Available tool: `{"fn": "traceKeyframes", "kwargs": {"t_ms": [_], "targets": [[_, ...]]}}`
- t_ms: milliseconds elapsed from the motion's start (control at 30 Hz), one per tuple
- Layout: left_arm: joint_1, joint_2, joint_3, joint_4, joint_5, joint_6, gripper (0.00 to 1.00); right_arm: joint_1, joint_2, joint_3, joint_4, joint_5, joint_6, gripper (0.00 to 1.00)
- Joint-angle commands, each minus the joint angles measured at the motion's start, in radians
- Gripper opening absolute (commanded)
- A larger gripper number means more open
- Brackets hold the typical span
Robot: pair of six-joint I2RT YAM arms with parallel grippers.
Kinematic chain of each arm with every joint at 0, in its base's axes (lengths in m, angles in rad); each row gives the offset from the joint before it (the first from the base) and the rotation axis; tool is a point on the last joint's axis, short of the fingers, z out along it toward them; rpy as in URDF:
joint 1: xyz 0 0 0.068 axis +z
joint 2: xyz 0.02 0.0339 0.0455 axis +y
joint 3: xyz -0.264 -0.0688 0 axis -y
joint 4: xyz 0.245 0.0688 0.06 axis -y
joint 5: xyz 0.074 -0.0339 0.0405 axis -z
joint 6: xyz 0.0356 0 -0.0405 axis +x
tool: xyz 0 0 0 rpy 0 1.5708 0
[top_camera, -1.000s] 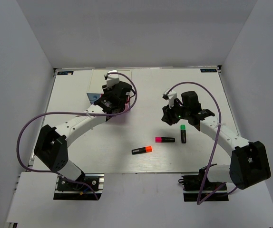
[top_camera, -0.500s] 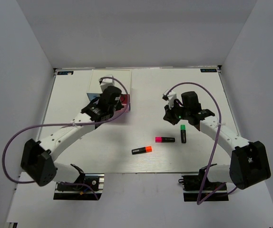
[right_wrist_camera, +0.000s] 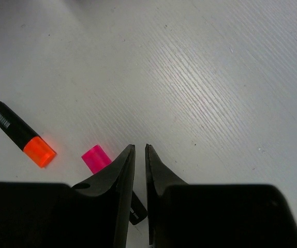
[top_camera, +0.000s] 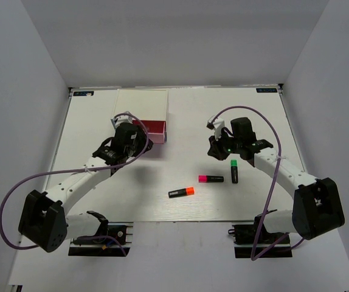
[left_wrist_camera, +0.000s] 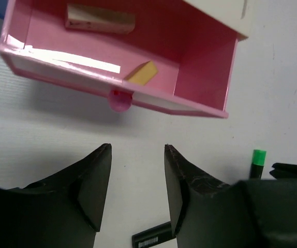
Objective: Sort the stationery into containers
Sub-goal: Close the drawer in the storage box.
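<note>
Pink drawer (left_wrist_camera: 122,62) pulled out of the cream-topped box (top_camera: 141,103) near the far edge, left of centre. Holds a tan block (left_wrist_camera: 140,72) and a longer pinkish piece (left_wrist_camera: 101,19). Left gripper (left_wrist_camera: 137,191) just nearside of the drawer knob (left_wrist_camera: 120,101), jaws apart. Right gripper (right_wrist_camera: 138,155) right of centre, jaws almost together. Orange highlighter (top_camera: 181,192), pink highlighter (top_camera: 211,179) and green highlighter (top_camera: 234,171) loose toward the near edge.
</note>
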Motion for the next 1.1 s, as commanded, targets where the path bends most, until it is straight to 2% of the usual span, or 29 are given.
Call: {"fn": "traceKeyframes", "kwargs": {"t_ms": [0, 233, 533, 1067], "targets": [[0.038, 0.051, 0.002, 0.105, 0.083, -0.014, 0.56, -0.006, 0.000, 0.026, 0.004, -0.015, -0.007, 0.20], [0.094, 0.156, 0.070, 0.127, 0.084, 0.036, 0.56, -0.009, -0.017, 0.011, -0.001, -0.002, -0.008, 0.20], [0.131, 0.220, 0.079, 0.242, 0.120, 0.056, 0.58, -0.012, -0.014, 0.012, 0.007, -0.002, -0.013, 0.20], [0.150, 0.367, 0.214, 0.230, 0.097, 0.056, 0.58, -0.016, -0.013, 0.009, 0.004, 0.006, -0.021, 0.21]]}}
